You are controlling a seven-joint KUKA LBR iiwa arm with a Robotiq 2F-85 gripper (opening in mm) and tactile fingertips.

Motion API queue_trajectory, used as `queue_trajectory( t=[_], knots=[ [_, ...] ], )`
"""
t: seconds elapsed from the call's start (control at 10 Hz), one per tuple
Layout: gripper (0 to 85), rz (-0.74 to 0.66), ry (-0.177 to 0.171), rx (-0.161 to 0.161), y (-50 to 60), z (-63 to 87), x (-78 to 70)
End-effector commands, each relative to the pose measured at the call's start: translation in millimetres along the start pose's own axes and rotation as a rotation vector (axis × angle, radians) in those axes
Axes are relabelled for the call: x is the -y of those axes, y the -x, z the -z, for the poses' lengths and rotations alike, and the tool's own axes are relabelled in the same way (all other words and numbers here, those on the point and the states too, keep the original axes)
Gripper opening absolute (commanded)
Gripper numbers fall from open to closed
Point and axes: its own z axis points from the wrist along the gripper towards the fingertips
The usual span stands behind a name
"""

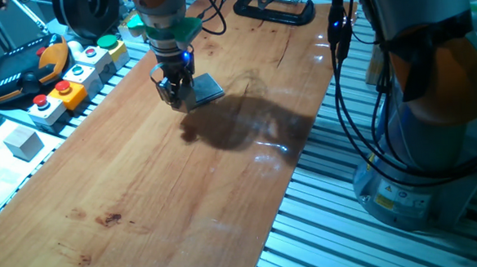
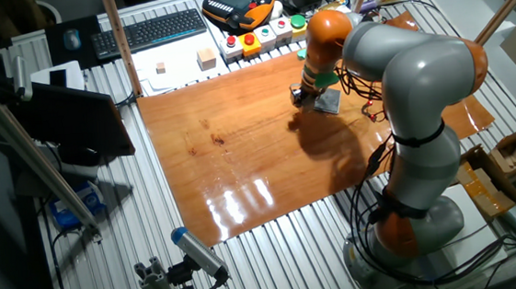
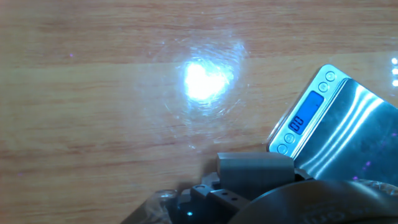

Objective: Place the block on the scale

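My gripper [image 1: 177, 94] hangs low over the wooden table and is shut on the block [image 3: 255, 169], a small pale grey cube between the fingertips. The scale [image 1: 207, 88] is a thin flat plate lying right beside the gripper. In the hand view, its shiny top [image 3: 348, 134] and lit blue display [image 3: 306, 113] are at the right, with the block just off its display-end corner. In the other fixed view, the gripper [image 2: 303, 95] is just left of the scale [image 2: 329, 101]. The block is held clear of the table.
A larger whiter-grey cube [image 1: 24, 142] sits off the board's left edge. Button boxes [image 1: 72, 77] and a teach pendant [image 1: 23, 71] line the far left. A black clamp [image 1: 273, 9] is at the back. The arm's base and cables [image 1: 358, 78] stand at the right.
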Motion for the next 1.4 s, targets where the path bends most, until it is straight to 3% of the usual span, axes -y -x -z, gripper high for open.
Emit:
queue_trajectory(
  t=[0.0,0.5,1.3],
  knots=[
    [0.7,0.011,-0.005,-0.004,0.0,0.0,-0.4],
    [0.7,0.028,-0.008,-0.018,0.8,3.1,5.3],
    [0.7,0.060,-0.006,0.030,10.7,4.3,71.2]
  ],
)
